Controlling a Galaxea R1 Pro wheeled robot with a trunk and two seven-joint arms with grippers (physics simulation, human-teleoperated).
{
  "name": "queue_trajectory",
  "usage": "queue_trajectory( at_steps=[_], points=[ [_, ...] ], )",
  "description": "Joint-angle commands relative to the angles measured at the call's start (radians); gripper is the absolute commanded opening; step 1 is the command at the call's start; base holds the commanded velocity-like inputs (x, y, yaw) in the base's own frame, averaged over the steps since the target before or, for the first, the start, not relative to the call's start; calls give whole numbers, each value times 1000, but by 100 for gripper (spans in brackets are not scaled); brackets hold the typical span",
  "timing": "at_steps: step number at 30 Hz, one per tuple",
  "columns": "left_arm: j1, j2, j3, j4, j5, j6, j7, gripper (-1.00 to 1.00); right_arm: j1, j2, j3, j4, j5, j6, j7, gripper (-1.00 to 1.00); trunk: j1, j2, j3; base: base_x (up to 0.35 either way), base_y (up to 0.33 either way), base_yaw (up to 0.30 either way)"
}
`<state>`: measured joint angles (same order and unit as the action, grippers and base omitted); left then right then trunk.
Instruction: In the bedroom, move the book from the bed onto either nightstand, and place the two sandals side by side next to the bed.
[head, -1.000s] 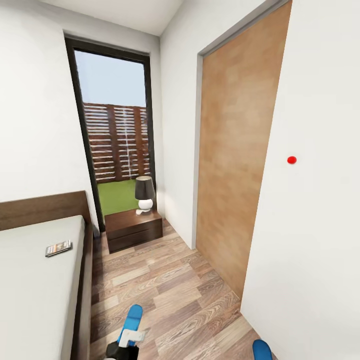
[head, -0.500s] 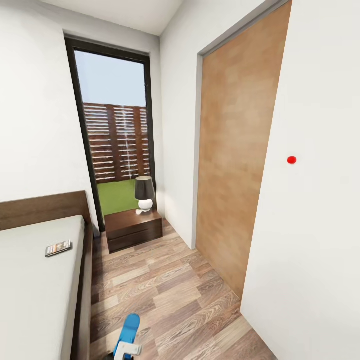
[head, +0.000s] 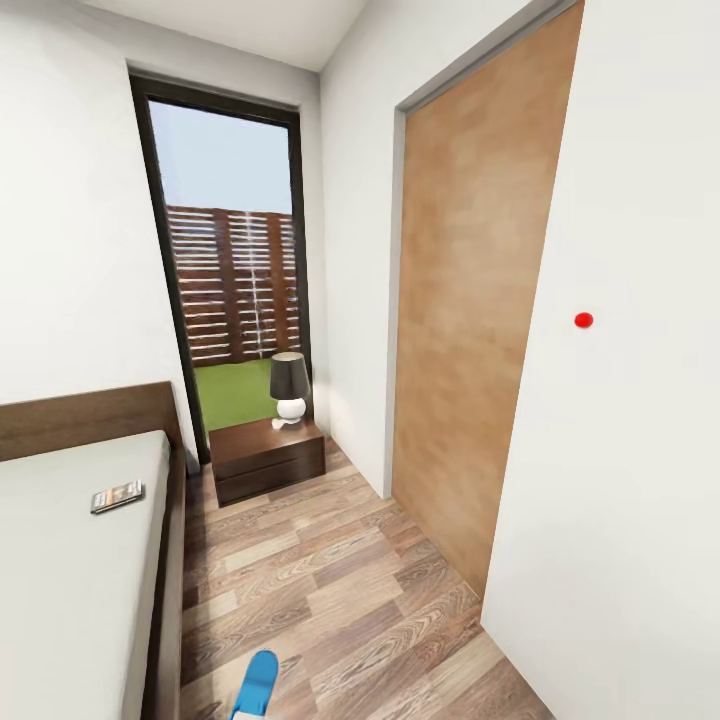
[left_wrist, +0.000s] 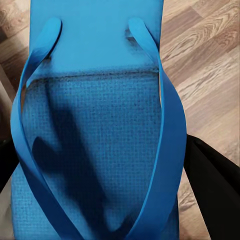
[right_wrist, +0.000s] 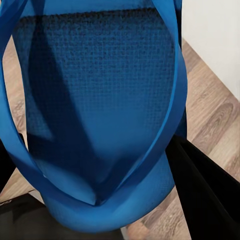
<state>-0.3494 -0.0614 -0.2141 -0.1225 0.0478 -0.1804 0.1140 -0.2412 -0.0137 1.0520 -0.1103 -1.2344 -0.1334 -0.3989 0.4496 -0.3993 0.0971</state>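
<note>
A blue sandal (left_wrist: 95, 100) lies lengthwise between the black fingers (left_wrist: 215, 195) of my left gripper (left_wrist: 97, 155), which is shut on it above the wood floor. Its tip (head: 257, 685) pokes up at the head view's bottom edge, just right of the bed. The other blue sandal (right_wrist: 95, 100) is held the same way in my right gripper (right_wrist: 95, 165), close to a white wall. The book (head: 117, 496) lies on the grey mattress of the bed (head: 70, 600), near the headboard. A dark nightstand (head: 267, 460) stands beyond the bed, under the window.
A lamp (head: 289, 385) with a dark shade stands on the nightstand. A wooden door panel (head: 465, 330) and a white wall with a red dot (head: 583, 320) bound the right side. A strip of plank floor (head: 330, 580) runs between bed and wall.
Both sandals have sunk toward the head view's bottom edge. The right one has dropped out of it, and the left gripper's body has gone below the edge too. The camera has not moved.
</note>
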Motion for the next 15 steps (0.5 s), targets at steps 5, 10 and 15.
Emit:
queue_trajectory(
  at_steps=[5, 10, 15],
  points=[
    [13, -2, -8, 1, 12, -14, 5, -100, 0, 1, 8, -2, -16, -3, -6, -100, 0, -1, 0, 0, 0, 0],
    [16, 2, -8, 1, 16, -16, -4, -100, 0, 2, 8, -2, -18, -3, -5, -100, 0, -1, 0, 0, 0, 0],
    [20, 3, -9, 1, 13, -17, -8, -100, 1, 5, 8, -2, -19, -3, -5, -100, 0, -1, 0, 0, 0, 0]
  ],
)
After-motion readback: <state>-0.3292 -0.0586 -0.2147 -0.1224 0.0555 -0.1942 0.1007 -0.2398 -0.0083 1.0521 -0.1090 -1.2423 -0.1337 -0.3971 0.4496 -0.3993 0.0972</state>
